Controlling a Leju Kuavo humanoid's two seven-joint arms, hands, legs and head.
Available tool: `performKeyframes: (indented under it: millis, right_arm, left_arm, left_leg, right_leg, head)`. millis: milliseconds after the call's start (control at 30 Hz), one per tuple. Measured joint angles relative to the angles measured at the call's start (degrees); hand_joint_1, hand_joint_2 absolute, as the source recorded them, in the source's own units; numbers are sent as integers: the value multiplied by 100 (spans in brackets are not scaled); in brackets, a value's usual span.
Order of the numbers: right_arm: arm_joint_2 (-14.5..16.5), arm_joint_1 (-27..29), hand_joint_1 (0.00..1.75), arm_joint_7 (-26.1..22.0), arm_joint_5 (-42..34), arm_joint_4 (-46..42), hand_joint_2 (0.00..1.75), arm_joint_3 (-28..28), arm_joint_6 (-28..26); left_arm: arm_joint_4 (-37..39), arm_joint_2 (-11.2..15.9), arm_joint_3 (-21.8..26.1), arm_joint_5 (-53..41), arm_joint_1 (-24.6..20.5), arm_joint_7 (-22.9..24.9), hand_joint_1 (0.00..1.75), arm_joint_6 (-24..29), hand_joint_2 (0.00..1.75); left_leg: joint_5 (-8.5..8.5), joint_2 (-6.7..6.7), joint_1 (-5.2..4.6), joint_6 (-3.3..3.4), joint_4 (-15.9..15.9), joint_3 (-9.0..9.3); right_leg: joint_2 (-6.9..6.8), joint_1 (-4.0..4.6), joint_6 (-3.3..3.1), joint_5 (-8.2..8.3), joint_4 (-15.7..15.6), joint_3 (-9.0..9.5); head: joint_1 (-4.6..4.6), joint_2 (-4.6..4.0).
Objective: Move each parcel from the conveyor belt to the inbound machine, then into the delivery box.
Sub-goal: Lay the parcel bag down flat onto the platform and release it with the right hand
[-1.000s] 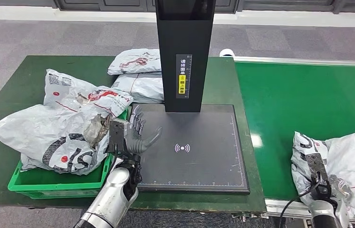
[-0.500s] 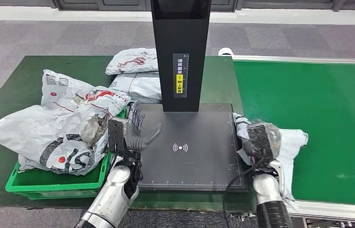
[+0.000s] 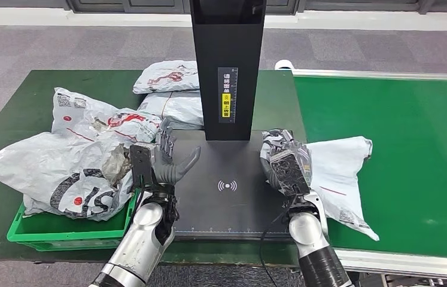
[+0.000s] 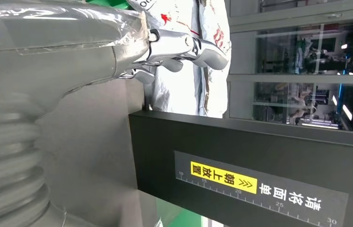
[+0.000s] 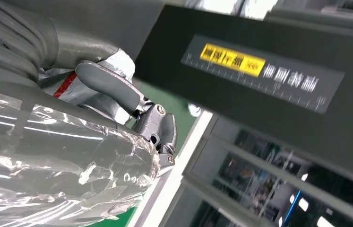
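The left hand [image 3: 164, 164] stands just left of the frame's centre, palm turned right, fingers apart and upright, holding nothing, its silver arm rising from the bottom edge. The right hand [image 3: 285, 164], right of centre, grips a parcel [image 3: 340, 170], forearm rising from below.

From the head we look steeply down on the table [image 3: 41, 89]. Our wrist views sit close behind each hand, both facing the scanner post [image 4: 259, 170] [image 5: 259, 80] [image 3: 228, 66].
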Motion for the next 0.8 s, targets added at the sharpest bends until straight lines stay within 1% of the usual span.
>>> performKeyframes:
  millis: [100,267,800]
  right_arm:
    - [0,6,175,-11,-25,0,175,133,134]
    - [0,25,175,-11,-32,0,175,272,165]
    - [0,25,175,-11,-40,0,175,305,180]
  left_arm:
    - [2,-2,-30,32,-11,-1,0,-2,175]
    - [2,-5,-54,54,-23,-1,0,-3,175]
    - [2,-5,-68,57,-27,0,0,-3,175]
  left_leg:
    - [0,1,0,0,0,0]
    - [0,1,0,0,0,0]
    - [0,1,0,0,0,0]
  right_leg:
    - [1,1,0,0,0,-1]
    - [1,1,0,0,0,-1]
    - [1,1,0,0,0,-1]
  head:
    - [0,0]
    - [0,0]
    - [0,0]
